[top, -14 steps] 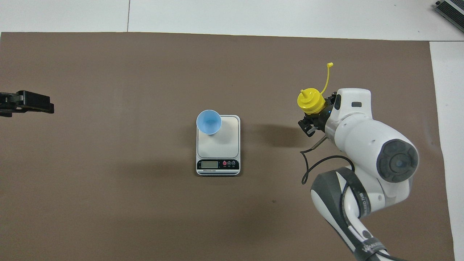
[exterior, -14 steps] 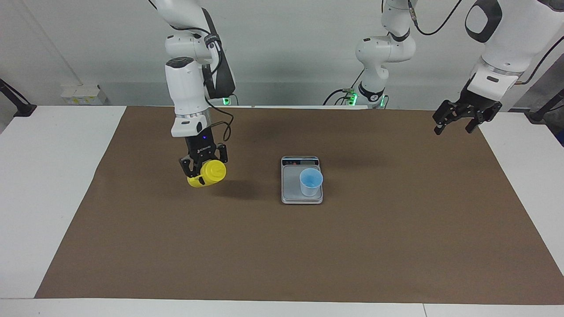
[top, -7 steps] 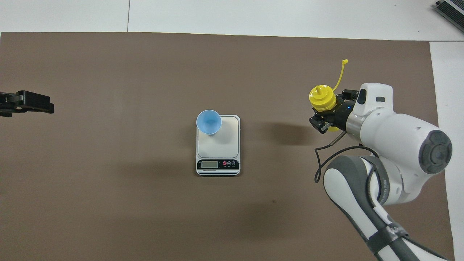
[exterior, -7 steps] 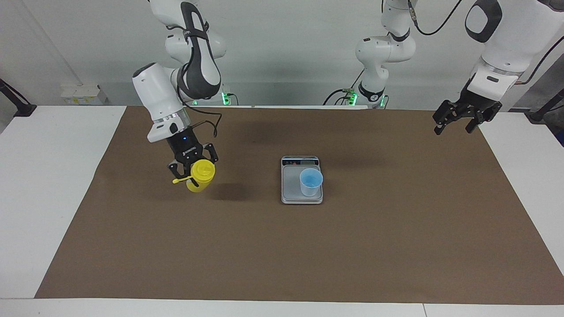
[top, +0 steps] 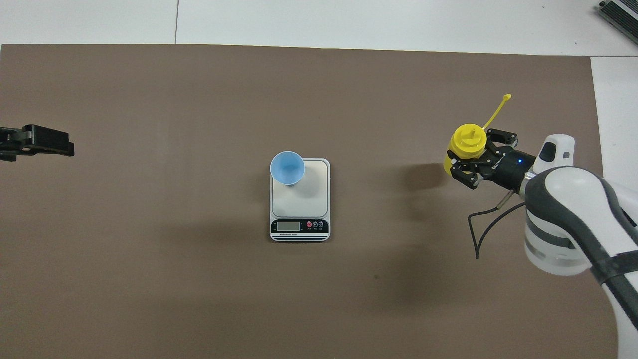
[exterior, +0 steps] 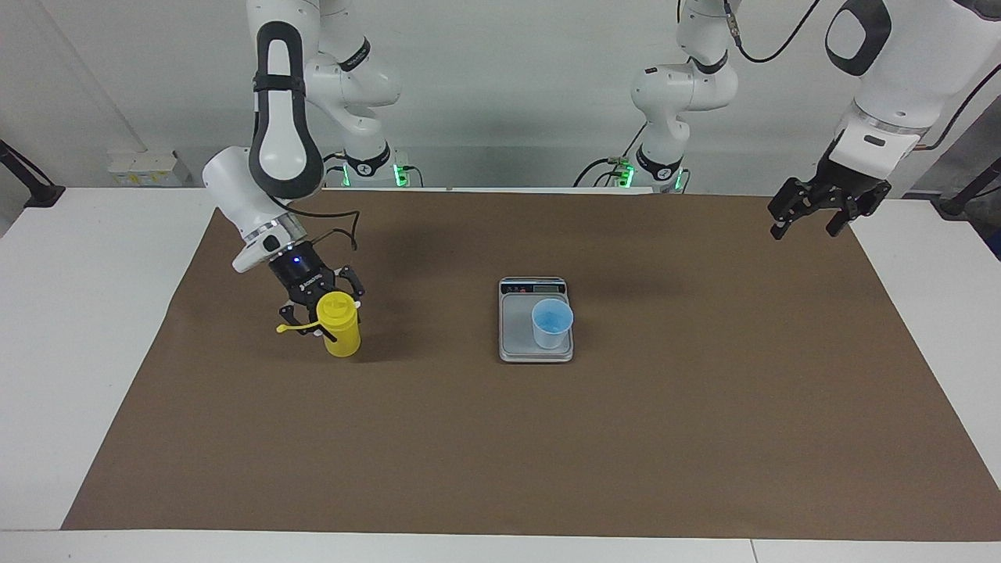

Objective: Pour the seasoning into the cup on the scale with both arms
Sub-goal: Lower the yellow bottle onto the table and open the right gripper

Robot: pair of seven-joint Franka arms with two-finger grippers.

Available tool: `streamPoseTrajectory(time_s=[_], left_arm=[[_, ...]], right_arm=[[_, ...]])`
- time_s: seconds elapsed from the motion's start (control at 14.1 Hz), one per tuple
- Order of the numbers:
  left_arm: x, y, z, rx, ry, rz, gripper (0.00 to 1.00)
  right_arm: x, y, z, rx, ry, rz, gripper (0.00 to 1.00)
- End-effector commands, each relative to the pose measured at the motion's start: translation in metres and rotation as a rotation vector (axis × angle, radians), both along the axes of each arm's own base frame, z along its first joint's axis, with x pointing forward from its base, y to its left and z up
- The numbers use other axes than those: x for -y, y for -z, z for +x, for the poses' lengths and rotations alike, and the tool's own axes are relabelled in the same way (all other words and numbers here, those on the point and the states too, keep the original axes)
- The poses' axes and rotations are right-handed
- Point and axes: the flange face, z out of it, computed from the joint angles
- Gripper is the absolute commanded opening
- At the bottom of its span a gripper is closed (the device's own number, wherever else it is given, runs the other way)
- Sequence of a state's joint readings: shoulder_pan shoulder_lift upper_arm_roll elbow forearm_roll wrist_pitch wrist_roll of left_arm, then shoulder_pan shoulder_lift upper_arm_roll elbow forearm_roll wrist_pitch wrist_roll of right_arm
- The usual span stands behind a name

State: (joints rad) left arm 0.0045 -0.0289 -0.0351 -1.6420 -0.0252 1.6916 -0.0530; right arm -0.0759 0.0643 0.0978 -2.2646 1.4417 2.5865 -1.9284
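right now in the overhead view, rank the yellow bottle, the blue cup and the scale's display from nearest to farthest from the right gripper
1. The yellow bottle, between the right gripper fingers, toward the right arm's end of the brown mat.
2. The scale's display, mid-table, on the edge nearest the robots.
3. The blue cup, on the scale's corner toward the left arm's end.

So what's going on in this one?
The right gripper is around the yellow bottle, which is held up over the brown mat toward the right arm's end, its cap strap hanging open. The blue cup sits on the scale mid-table. The left gripper waits, open, over the mat's edge at its own end.
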Motion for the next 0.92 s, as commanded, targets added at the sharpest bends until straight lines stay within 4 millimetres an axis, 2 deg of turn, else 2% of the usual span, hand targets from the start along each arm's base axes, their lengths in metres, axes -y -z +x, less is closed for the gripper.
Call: streamPoseTrajectory(time_s=[0.0, 0.14, 0.21, 0.28, 0.57, 0.85], left_arm=[[0.0, -0.004, -0.008, -0.002, 0.006, -0.005, 1.0], [0.0, -0.004, -0.008, -0.002, 0.006, -0.005, 1.0], [0.0, -0.004, -0.008, -0.002, 0.006, -0.005, 1.0], [0.0, -0.003, -0.008, -0.005, 0.006, -0.005, 1.0], [0.0, -0.003, -0.008, -0.005, 0.006, -0.005, 1.0], [0.0, -0.004, -0.008, -0.003, 0.006, -0.005, 1.0]], right_arm=[[0.003, 0.009, -0.012, 0.037, -0.02, 0.018, 0.0], [0.008, 0.011, -0.012, 0.035, -0.016, 0.019, 0.0], [0.009, 0.012, -0.012, 0.033, -0.014, 0.019, 0.3], [0.009, 0.012, -0.012, 0.032, -0.012, 0.02, 0.99], [0.011, 0.012, -0.013, 0.031, -0.01, 0.021, 1.0], [0.023, 0.019, -0.025, 0.01, 0.004, 0.033, 1.0]])
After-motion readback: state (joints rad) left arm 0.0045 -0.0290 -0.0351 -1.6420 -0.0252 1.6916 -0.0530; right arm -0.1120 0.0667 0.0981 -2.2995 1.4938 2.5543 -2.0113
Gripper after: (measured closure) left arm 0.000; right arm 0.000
